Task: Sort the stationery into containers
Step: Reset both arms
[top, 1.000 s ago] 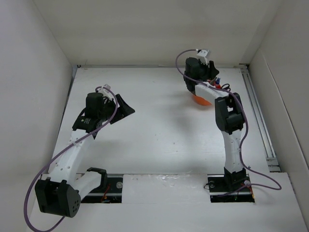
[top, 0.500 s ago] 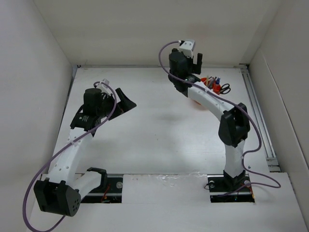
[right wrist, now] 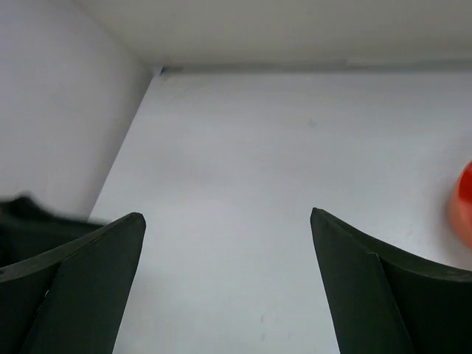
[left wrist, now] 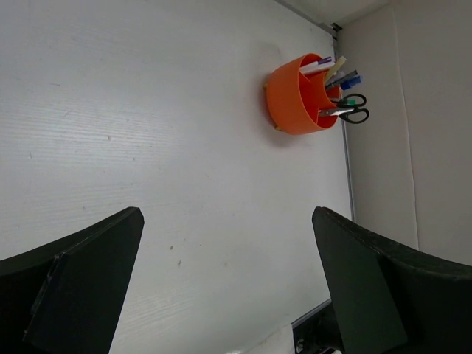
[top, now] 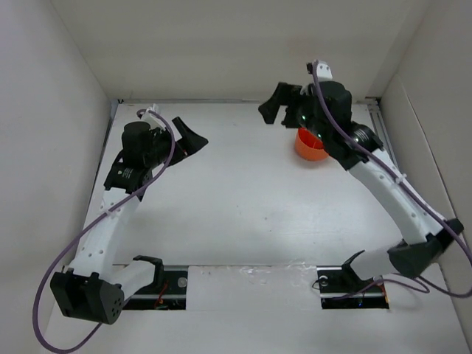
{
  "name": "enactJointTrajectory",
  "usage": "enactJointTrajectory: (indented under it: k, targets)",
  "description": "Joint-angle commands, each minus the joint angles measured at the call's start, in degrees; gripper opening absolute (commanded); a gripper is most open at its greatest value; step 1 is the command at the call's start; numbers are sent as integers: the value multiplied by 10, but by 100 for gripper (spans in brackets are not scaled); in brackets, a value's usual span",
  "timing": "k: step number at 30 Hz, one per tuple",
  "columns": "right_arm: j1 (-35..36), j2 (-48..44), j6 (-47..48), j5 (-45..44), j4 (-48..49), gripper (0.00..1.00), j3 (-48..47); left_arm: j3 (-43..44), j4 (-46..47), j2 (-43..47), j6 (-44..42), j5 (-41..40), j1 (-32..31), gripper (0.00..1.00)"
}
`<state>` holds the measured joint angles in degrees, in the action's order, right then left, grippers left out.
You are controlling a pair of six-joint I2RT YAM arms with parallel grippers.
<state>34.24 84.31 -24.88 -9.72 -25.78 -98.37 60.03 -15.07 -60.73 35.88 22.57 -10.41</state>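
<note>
The orange organiser cup (left wrist: 295, 103) stands at the table's far right and also shows in the top view (top: 308, 147). In the left wrist view several pens (left wrist: 338, 72) and the black-handled scissors (left wrist: 346, 114) stick out of the cup. In the top view my right arm hides them. My left gripper (top: 192, 133) is open and empty, held above the far left of the table (top: 236, 206), well away from the cup. My right gripper (top: 274, 103) is open and empty, raised just left of the cup and pointing left. The cup's edge is an orange blur in the right wrist view (right wrist: 464, 203).
White walls enclose the table on the left, back and right. A metal rail (top: 394, 173) runs along the right edge, close behind the cup. The arm bases (top: 346, 284) sit at the near edge.
My right gripper has lifted off the cup and swung to point left, while its elbow has swung out to the right. My left gripper has shifted slightly toward the back.
</note>
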Motion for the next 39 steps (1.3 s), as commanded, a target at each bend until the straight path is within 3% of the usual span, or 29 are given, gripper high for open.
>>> enactJointTrajectory:
  k: [1, 9, 12, 15, 17, 25, 39]
  targets:
    - [6, -70, -49, 130, -49, 100, 86, 35, 34, -9, 11, 3, -1, 100]
    - [11, -268, -136, 72, -42, 100, 345, 51, 46, -14, 46, -7, 27, 100]
    - [16, -291, -165, 24, -81, 100, 387, 51, 38, -20, 53, -14, 32, 100]
    - [16, -307, -187, -17, -101, 100, 416, 29, 75, -32, 53, 58, 32, 100]
    - [16, -313, -200, -23, -108, 100, 446, 9, 91, -37, 53, 63, 32, 100]
    - [21, -337, -238, -43, -125, 100, 509, -51, 98, 8, 65, 34, 32, 100]
    - [27, -303, -255, -56, -118, 100, 503, -68, 54, 49, 22, 5, 13, 100]
